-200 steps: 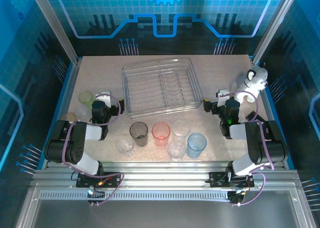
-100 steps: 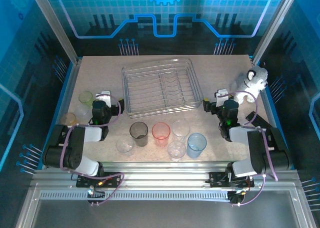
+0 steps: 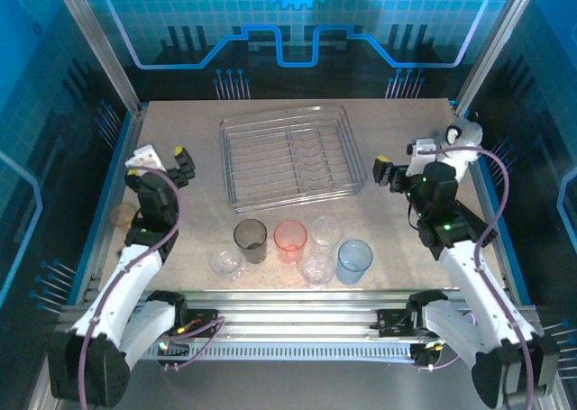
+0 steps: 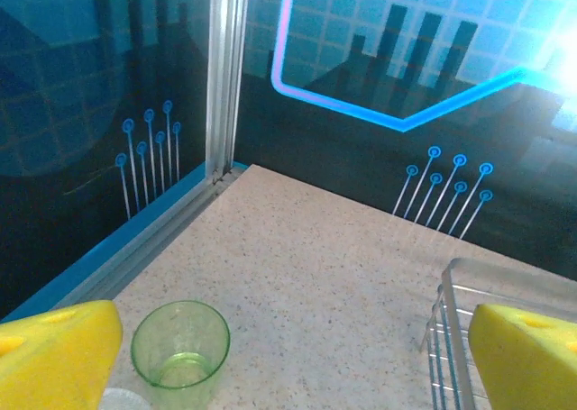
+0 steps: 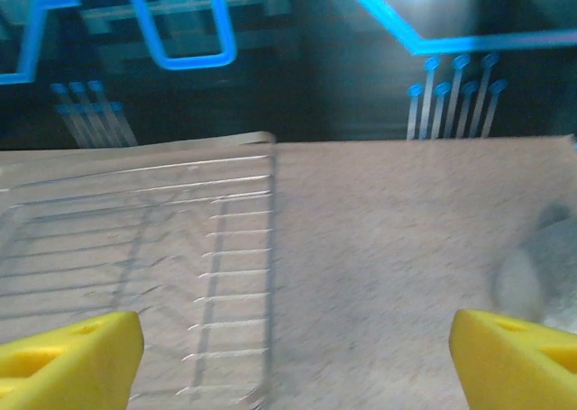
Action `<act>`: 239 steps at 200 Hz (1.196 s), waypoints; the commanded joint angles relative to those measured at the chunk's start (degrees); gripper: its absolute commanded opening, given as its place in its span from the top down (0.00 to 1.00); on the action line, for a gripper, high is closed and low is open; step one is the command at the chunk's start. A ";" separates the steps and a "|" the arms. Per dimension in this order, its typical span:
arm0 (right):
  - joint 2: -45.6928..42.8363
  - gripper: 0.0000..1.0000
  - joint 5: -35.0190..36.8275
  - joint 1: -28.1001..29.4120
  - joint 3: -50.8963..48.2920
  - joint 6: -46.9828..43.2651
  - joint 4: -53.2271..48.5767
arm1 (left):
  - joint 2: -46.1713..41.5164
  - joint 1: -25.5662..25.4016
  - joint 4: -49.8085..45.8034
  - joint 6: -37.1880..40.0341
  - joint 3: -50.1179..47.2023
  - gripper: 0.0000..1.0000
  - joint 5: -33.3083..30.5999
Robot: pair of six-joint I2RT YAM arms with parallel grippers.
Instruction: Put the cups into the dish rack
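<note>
1. Change since the earlier frames: both arms have unfolded from a tucked pose and lifted. The left end effector (image 3: 160, 157) has swung further out to the left of the dish rack (image 3: 290, 156). The right end effector (image 3: 402, 159) has risen off the rack's near right corner. The cups in front of the rack and the rack itself have not shifted.
2. Left end effector: fingers spread wide, nothing between them. Right end effector: also spread and empty, looking along the rack's right edge.
3. Dish rack: lies at the far middle of the desk (image 3: 379, 122) with no cup in it. I judge that loading has not begun.
4. Cups in front of the rack, in a loose row on its near side: the smoky cup (image 3: 251, 239), the red-pink cup (image 3: 290, 239), the blue cup (image 3: 354, 259) and the clear cups (image 3: 325, 232).
5. Cups to the left of the rack: the yellowish cup (image 3: 122, 214) stands well out, and the pale green cup (image 4: 180, 342) stands upright just under the left wrist camera.
6. Step in hand, as I read it: the approach to a first cup, with the green one best placed for the left arm.
7. To do it well, I would:
   - centre the cup between the spread fingers before descending;
   - close gently, since thin plastic is likely to flex or squirt out;
   - lift above the rack's raised rim before crossing it.
8. I would send the right arm to the blue cup and let only one arm work over the rack at a time.
</note>
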 commanded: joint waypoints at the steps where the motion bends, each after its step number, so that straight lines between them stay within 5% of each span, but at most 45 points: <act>1: -2.85 0.13 -10.71 0.90 4.99 8.50 -25.39 | -3.29 -0.28 -20.72 -6.22 5.07 0.01 1.24; 31: -4.07 0.21 -18.57 2.47 10.59 11.77 -43.53 | -6.45 -0.37 -33.28 -7.91 9.88 0.01 14.47; 100: -3.82 0.33 -4.36 22.68 13.86 22.58 -64.91 | -11.90 -0.89 -45.53 -11.02 11.46 0.01 28.42; 163: 5.22 0.43 3.97 33.26 11.09 29.09 -65.05 | -10.51 -1.33 -45.54 -10.25 13.28 0.01 33.98; 239: 13.58 0.54 9.01 33.97 12.10 28.25 -62.95 | -9.80 -1.50 -45.08 -9.64 12.62 0.01 36.03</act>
